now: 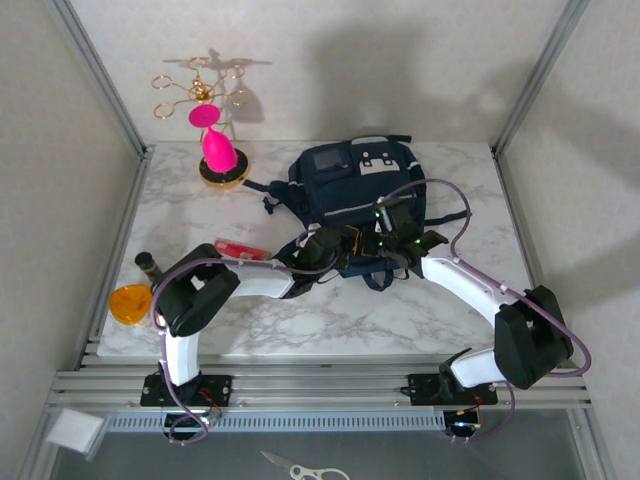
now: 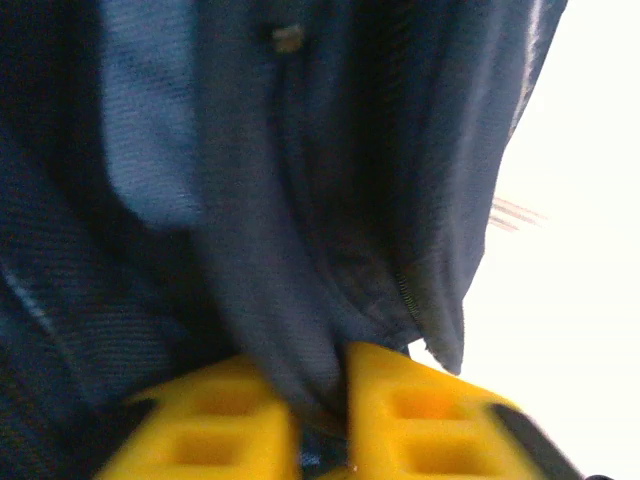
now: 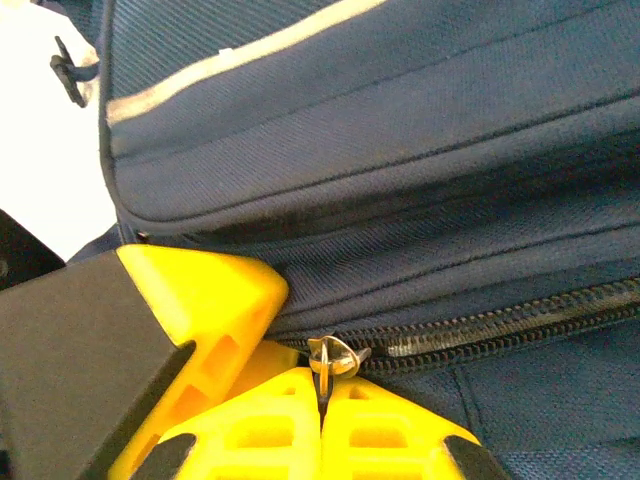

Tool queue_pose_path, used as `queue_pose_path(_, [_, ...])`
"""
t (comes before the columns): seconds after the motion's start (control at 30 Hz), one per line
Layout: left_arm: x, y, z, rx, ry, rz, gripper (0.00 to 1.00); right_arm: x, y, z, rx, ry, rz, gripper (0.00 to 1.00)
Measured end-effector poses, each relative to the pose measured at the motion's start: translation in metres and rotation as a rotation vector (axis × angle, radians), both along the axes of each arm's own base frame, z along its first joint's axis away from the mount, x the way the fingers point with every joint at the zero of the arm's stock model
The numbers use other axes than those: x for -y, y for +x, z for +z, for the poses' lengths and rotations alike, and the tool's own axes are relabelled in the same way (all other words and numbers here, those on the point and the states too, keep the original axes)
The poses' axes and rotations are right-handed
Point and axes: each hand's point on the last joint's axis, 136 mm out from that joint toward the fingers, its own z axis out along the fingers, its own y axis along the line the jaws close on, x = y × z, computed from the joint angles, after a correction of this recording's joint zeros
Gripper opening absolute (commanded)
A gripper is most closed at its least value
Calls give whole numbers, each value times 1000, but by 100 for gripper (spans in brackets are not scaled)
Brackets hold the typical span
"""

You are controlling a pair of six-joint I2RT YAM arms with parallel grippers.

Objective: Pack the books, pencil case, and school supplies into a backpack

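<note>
Gold wire rack [image 1: 204,93], pink glass [image 1: 220,154], scissors [image 1: 292,465].

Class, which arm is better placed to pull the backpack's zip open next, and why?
Right, probably. The right pincer is shut on the metal zip pull, so it can drag it along; the left pincer merely pinches a fold of backpack fabric.

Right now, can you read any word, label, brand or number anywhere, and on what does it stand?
Nothing is readable.
Flat red rectangular box: white markings, too small to read.
Navy-blue fabric backpack: dark marks on its white front patch, too small to read.
Metal zipper pull: no lettering visible.
</note>
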Motion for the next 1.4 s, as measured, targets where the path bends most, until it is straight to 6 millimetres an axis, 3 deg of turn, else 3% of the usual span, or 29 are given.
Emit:
queue_pose_path(0.17, [-9, 0, 5, 19, 43, 6, 0, 8, -3, -1, -2, -27, -26, 0])
queue_pose_path(0.27, [-26, -3, 16, 41, 72, -5, 0, 13, -6, 6, 6, -35, -44, 0])
queue_pose_path(0.5, [-103, -3, 25, 60, 222, -44, 0, 32, -23, 15, 12, -82, -78, 0])
queue_pose_path(0.7, [-151, 4, 34, 94, 331, -89, 0, 15, -28, 17, 6, -21, -2, 0])
queue_pose_path(0.83, [-163, 6, 27, 84, 376, -102, 38, -6, -32, 4, -15, -26, 74, 0])
queue_pose_path(0.93, [-161, -4, 30, 96, 347, -79, 54, -12, -32, -2, -22, -31, 104, 0])
queue_pose_path(1.03, [-142, -29, 37, 111, 279, -82, 58, -15, -31, -1, -14, -25, 115, 0])
queue_pose_path(1.2, [-92, -47, 46, 106, 176, -115, 56, -17, -31, 0, -6, -24, 131, 0])
queue_pose_path(1.4, [-52, -46, 34, 42, 123, -97, 41, -17, -31, -3, -1, -29, 138, 0])
